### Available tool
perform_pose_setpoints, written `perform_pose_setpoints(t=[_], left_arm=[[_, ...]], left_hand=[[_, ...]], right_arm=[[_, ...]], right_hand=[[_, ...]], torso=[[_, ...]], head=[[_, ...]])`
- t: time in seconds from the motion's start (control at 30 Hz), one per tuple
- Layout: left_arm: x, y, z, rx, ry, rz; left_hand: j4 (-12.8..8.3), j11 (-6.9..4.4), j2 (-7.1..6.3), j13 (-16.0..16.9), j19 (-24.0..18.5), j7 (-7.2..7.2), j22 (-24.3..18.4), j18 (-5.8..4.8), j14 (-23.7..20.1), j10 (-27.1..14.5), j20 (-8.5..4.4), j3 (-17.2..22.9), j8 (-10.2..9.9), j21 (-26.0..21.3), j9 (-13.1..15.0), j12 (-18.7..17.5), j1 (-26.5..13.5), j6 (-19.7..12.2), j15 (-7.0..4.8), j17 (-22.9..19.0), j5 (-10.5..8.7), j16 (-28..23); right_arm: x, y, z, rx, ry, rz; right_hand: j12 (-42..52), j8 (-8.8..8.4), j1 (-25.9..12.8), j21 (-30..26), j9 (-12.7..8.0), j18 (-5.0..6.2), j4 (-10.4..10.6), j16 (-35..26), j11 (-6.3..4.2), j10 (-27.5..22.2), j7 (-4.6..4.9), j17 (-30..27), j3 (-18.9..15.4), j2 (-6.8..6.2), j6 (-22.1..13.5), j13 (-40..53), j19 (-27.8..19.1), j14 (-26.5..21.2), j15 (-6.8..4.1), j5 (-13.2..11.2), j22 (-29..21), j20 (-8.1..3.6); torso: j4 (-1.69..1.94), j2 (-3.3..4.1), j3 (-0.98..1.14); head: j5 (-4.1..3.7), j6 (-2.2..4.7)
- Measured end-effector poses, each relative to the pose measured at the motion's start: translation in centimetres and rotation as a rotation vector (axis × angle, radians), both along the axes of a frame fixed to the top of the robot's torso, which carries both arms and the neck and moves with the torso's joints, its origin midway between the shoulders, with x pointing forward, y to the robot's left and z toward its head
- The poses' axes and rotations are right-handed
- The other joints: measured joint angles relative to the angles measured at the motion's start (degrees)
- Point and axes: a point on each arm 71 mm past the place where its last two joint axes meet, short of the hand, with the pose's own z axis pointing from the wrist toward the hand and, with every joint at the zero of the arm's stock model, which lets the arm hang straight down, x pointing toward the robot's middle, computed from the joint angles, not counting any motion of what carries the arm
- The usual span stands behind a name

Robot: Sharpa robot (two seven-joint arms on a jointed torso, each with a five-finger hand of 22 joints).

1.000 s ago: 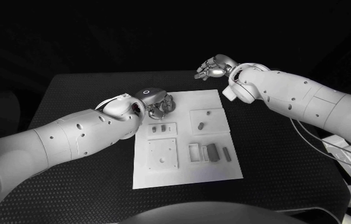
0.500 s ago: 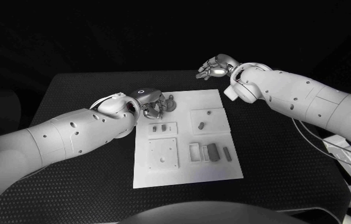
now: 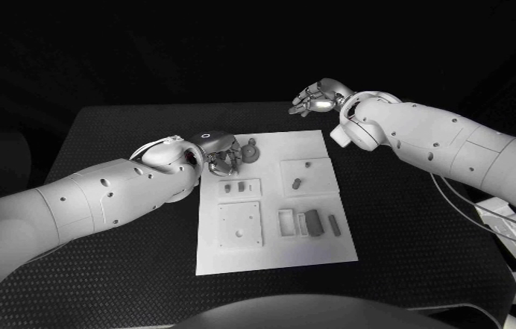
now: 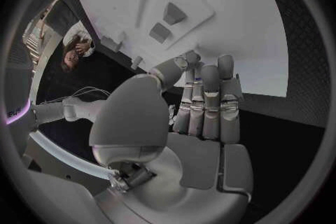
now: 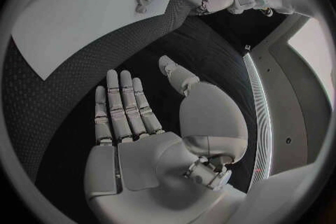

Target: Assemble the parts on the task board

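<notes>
Several small parts (image 3: 313, 223) lie on the white task board (image 3: 274, 254) in the middle of my black table (image 3: 129, 127), most in the shallow pockets along its near and right side, with one round piece (image 3: 250, 151) at the far left corner just beside my left hand (image 3: 223, 152). I judge these parts to be light, rigid plastic, smooth enough to skid on the board, so I would pinch each across its long flat sides rather than its ends. My left hand hovers over the board's far left corner; from the wrist camera its fingers lie bent and close together with nothing between them, so I read it as empty and unclenched. My right hand (image 3: 315, 98) is raised beyond the board's far right corner, well apart from every part, palm flat and fingers loosely spread, holding nothing. Compared with a second ago, my left hand has drawn back slightly toward the board's left edge, uncovering the round piece it was hovering over; my right hand has barely moved, and the parts sit where they were.
</notes>
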Motion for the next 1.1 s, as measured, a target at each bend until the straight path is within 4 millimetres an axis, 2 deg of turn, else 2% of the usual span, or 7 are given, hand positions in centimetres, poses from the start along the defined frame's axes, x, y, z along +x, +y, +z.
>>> perform_pose_setpoints(t=[1.1], left_arm=[[-0.16,0.02,-0.15,0.007,0.034,-0.001]], left_hand=[[0.07,0.03,-0.23,0.11,0.07,0.0,0.0,0.03,0.01,-0.03,0.11,-0.23,0.0,0.0,-0.01,-0.2,-0.83,0.0,0.02,-0.05,0.24,0.0]], right_arm=[[0.04,0.01,-0.02,0.0,0.0,-0.001]], right_hand=[[0.0,0.0,0.0,0.0,-0.04,0.0,0.0,0.0,0.0,0.0,0.0,0.05,0.0,0.0,0.0,-0.16,0.0,0.0,0.0,0.0,0.16,0.0]], torso=[[-0.03,-0.01,0.09]], head=[[0.08,-0.21]])
